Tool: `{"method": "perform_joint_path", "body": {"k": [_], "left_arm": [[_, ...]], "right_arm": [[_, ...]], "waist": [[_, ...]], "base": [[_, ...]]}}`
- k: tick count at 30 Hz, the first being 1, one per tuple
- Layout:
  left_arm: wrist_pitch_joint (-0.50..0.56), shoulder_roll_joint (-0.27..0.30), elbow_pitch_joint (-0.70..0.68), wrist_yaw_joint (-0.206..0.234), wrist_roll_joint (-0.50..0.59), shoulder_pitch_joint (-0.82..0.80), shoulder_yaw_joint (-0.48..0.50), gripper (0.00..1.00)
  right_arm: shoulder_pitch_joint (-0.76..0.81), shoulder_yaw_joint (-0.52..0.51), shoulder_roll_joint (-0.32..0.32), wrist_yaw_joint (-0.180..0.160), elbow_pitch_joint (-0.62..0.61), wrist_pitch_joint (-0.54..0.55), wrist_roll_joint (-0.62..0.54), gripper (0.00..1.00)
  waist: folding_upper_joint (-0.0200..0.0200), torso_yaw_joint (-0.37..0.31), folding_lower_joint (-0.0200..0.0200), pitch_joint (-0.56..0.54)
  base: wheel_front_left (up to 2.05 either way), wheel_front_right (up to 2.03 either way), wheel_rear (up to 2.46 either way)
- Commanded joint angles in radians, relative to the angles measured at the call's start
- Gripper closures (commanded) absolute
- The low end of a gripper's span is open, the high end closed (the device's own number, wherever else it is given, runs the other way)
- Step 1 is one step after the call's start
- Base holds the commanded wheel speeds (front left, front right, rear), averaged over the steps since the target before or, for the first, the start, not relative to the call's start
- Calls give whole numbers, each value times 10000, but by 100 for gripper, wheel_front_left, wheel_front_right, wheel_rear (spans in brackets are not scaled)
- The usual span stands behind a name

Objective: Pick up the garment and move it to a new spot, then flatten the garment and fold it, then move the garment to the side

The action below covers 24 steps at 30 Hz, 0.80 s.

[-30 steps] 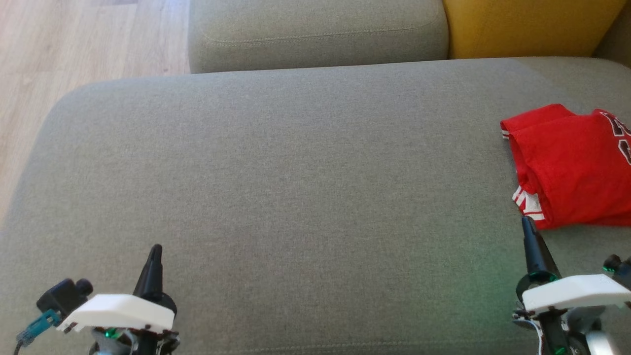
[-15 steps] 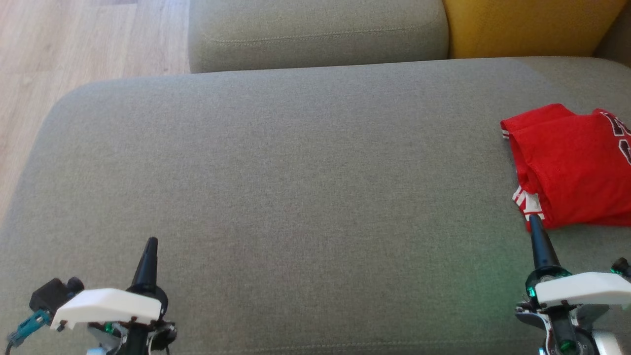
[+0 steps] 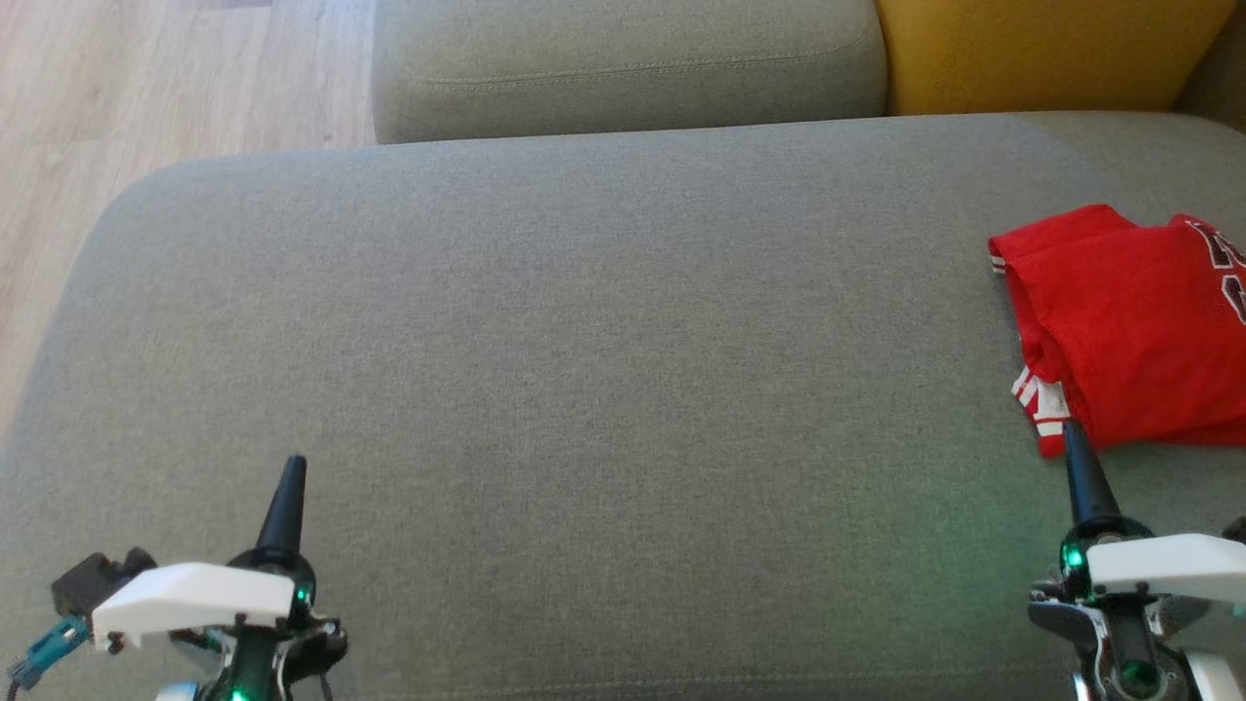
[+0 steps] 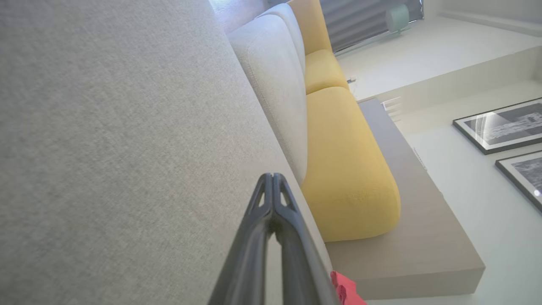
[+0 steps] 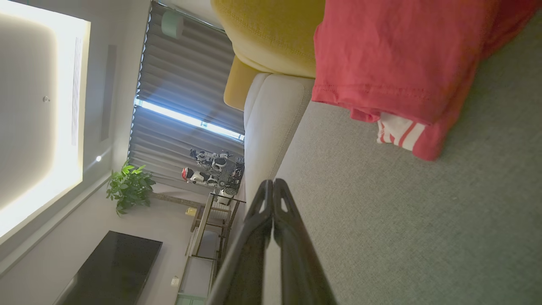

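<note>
Grey sofa seat (image 3: 584,341) spreads wide, with a yellow cushion (image 3: 1042,49) at its back, far beyond the right gripper (image 3: 1075,430). The left gripper (image 3: 294,465) hovers over bare fabric, fingers pressed together, holding nothing. The right gripper, likewise closed and empty, points at the red garment (image 3: 1119,312), loosely folded just ahead of its tip and to its right. The tip seems just clear of the white-striped hem, though that is hard to judge.
</note>
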Motion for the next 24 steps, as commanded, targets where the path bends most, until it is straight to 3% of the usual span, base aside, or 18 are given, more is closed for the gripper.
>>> {"method": "perform_joint_path", "body": {"k": [1,24], "left_arm": [[62,79,-295,-110,-218,-560,429,100],[721,-222,-174,-601,-2626,-885,1175,100]], "right_arm": [[-611,112,-7,27,-268,53,271,100],[-961,-163,43,33,191,145,2929,100]], "waist": [[0,0,0,0],[0,4,0,11]], "base": [[0,0,0],[0,0,0]]}}
